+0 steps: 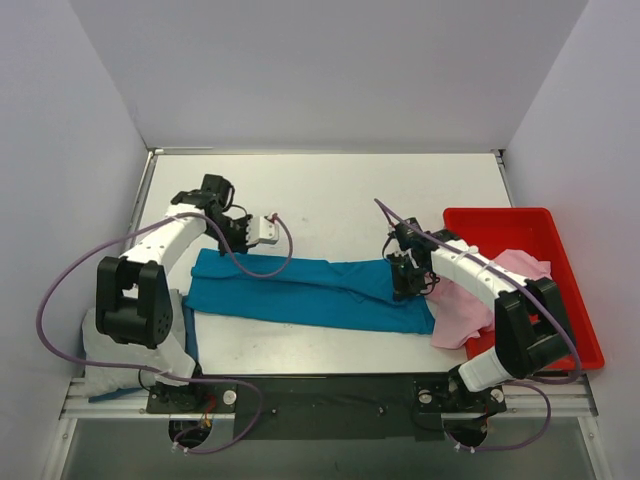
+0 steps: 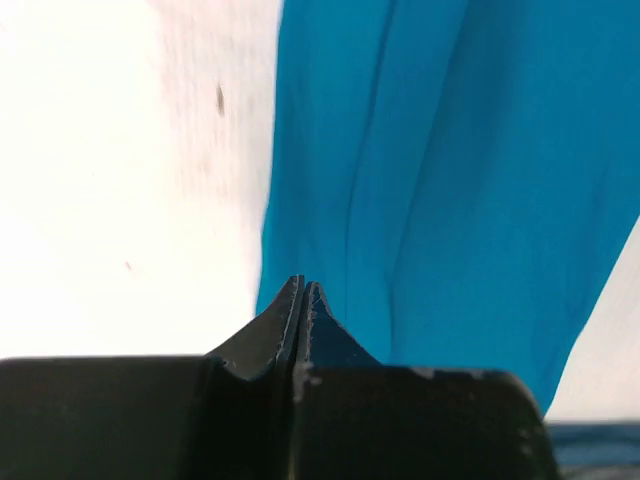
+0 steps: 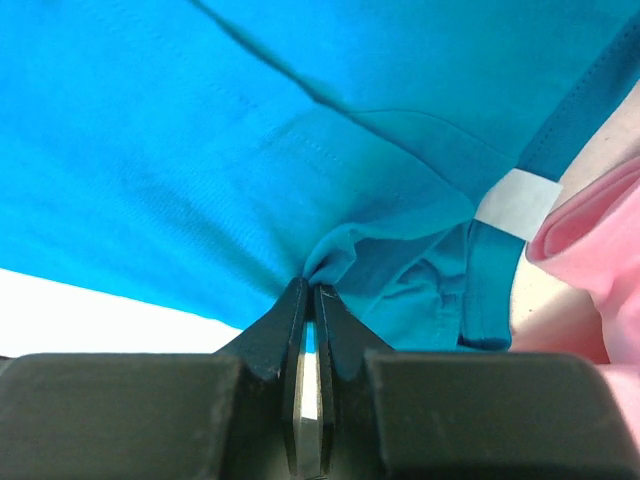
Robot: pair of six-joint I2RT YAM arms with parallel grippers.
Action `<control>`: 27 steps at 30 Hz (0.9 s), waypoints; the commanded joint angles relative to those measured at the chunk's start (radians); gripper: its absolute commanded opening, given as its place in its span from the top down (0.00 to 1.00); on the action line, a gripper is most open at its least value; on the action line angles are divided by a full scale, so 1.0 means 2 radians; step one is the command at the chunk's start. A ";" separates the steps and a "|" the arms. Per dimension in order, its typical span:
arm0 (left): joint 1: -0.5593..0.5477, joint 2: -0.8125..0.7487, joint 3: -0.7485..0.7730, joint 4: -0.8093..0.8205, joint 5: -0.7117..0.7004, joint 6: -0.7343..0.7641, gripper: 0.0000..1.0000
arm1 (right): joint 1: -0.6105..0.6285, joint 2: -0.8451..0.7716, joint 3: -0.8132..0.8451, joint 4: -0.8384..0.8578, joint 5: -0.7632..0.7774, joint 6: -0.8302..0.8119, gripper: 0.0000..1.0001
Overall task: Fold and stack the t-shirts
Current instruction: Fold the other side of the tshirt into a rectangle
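A white table (image 1: pixel 330 190) is carrying a teal-blue cloth t-shirt (image 1: pixel 300 295), which is lying as a long band across its middle. A red plastic tray (image 1: pixel 500 225) is sitting at the right, with a pale pink cloth t-shirt (image 1: pixel 465 315) spilling over its rim. A light grey cloth t-shirt (image 1: pixel 100 360) is lying by the left arm's base. The right gripper (image 3: pixel 310 290) is pinching a bunched teal fold. The left gripper (image 2: pixel 303 288) is sitting closed at the teal edge, its hold unclear.

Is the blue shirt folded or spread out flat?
Partly folded: the blue shirt lies as a long narrow strip across the table, one layer doubled over another.
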 commanded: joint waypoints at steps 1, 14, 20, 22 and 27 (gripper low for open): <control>-0.062 -0.006 0.016 0.033 0.065 -0.119 1.00 | 0.016 -0.031 0.014 -0.040 0.004 -0.020 1.00; -0.269 0.074 0.012 0.305 0.032 -0.366 1.00 | 0.023 -0.002 -0.036 0.000 -0.028 0.011 1.00; -0.290 0.102 -0.027 0.350 0.010 -0.355 1.00 | 0.019 -0.005 -0.055 0.020 -0.032 0.025 1.00; -0.293 0.104 -0.034 0.346 0.009 -0.338 1.00 | 0.016 -0.006 -0.061 0.027 -0.032 0.026 1.00; -0.296 0.101 -0.031 0.284 0.065 -0.273 1.00 | 0.013 -0.003 -0.067 0.039 -0.043 0.031 1.00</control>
